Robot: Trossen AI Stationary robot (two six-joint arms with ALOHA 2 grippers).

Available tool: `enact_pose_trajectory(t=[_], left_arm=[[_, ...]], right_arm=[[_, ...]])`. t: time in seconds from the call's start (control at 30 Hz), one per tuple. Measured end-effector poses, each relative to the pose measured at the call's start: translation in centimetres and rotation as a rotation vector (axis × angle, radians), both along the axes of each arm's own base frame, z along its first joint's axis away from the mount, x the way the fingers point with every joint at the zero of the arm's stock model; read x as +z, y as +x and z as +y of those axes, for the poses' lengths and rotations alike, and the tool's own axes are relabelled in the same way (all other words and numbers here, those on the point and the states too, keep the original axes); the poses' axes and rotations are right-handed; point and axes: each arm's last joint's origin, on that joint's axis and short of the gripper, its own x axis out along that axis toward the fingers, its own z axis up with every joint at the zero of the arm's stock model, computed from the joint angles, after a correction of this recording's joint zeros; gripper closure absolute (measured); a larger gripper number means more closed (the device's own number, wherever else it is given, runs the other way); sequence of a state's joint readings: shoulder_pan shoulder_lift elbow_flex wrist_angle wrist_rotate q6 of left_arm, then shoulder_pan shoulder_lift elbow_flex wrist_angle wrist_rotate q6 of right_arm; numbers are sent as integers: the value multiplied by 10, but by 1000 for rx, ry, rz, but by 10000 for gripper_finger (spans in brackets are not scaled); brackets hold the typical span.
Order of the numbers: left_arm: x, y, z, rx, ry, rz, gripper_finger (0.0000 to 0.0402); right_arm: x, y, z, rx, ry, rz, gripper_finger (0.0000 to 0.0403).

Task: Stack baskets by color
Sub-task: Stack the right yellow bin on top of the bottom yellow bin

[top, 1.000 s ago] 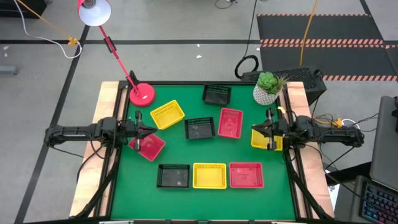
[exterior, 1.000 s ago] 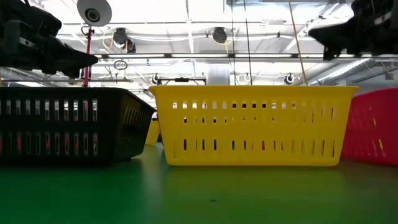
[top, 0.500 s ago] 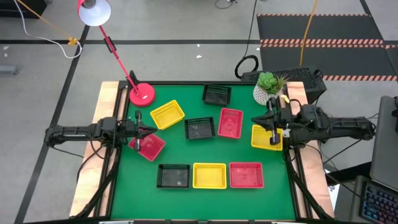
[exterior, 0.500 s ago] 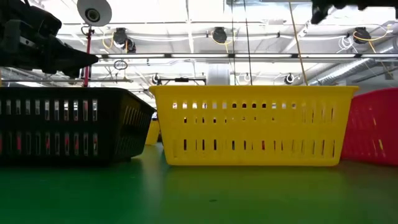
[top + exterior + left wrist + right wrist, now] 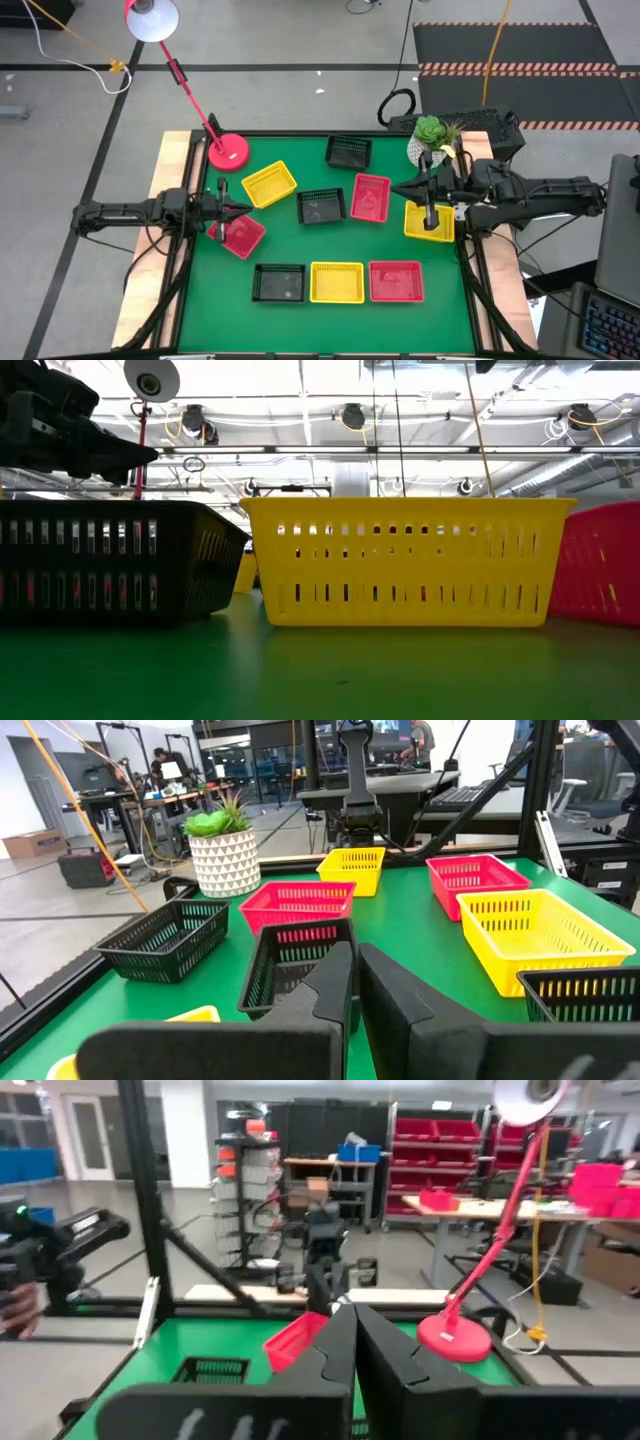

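Note:
Three baskets stand in a row along the near edge: black (image 5: 279, 283), yellow (image 5: 337, 282) and red (image 5: 396, 281). Several more are scattered over the green mat: a yellow one (image 5: 269, 184), two black ones (image 5: 348, 152) (image 5: 321, 206), a red one (image 5: 370, 197), a yellow one (image 5: 428, 222) and a red one (image 5: 241, 236). My left gripper (image 5: 247, 210) hovers level at the left side over the red basket, shut and holding nothing (image 5: 355, 990). My right gripper (image 5: 398, 191) is raised at the right side above the yellow basket, shut and holding nothing (image 5: 352, 1342).
A pink lamp base (image 5: 228, 152) with its slanting arm stands at the far left corner. A white plant pot (image 5: 430, 149) stands at the far right. In the low view the front black (image 5: 100, 560), yellow (image 5: 405, 560) and red (image 5: 600, 565) baskets fill the foreground.
My right gripper has risen well above the table and moved toward the table's middle, leaving the low view at the top, still shut. No basket has moved.

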State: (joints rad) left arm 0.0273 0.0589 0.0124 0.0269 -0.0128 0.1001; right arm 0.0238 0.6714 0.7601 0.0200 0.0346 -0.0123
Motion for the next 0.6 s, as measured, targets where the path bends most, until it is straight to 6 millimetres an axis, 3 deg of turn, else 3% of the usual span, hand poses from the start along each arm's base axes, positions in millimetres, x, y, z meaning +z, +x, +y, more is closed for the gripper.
enact_pose_trajectory(t=[0.2,0.37,0.6], left_arm=[[0,0,0,0,0,0,376],[0,0,0,0,0,0,376],[0,0,0,2,41,1,376]], right_arm=[[6,0,2,-4,-50,-13,403],[-1,1,3,-87,42,56,394],[-9,1,3,-125,12,144,372]])
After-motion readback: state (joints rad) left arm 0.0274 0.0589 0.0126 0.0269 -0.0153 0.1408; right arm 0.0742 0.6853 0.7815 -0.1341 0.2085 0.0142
